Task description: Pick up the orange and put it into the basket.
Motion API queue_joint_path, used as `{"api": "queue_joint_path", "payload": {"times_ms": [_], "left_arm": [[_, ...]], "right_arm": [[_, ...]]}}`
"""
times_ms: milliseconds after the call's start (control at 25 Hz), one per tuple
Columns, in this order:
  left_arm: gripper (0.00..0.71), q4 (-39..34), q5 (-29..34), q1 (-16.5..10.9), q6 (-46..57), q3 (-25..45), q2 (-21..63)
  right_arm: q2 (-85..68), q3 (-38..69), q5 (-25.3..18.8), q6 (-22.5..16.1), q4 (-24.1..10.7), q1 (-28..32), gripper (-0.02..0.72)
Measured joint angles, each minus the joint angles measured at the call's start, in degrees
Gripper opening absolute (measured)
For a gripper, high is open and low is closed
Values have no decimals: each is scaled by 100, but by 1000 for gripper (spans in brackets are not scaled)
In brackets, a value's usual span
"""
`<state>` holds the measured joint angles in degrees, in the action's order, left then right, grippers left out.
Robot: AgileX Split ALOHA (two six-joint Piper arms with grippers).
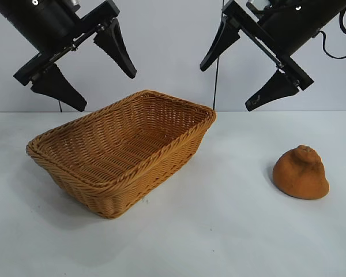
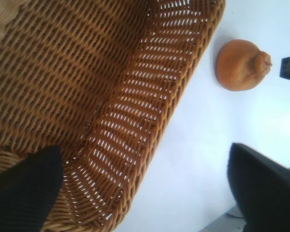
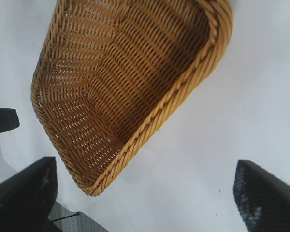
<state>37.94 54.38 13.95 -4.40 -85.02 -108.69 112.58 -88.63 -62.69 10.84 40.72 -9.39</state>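
Risk lies in the grasp itself; the dull brownish-orange, knobby-topped orange (image 1: 300, 172) sits on the white surface (image 1: 219, 231), well apart from the tan woven wicker basket (image 1: 69, 173); both grippers hang high with jaws wide, the right gripper (image 1: 242, 69) nearer; the rounded cone could roll or slip from a poorly centred pinch.

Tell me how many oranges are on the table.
1. The orange sits on the white table, right of the basket and outside it. The basket's visible inside holds none.
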Motion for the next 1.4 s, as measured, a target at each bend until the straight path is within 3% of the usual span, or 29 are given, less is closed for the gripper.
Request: {"api": "queue_joint_path", "payload": {"times_ms": [1400], "left_arm": [[655, -28, -107, 0, 2, 0, 16]], "right_arm": [[0, 0, -4, 2, 0, 0, 679]]}}
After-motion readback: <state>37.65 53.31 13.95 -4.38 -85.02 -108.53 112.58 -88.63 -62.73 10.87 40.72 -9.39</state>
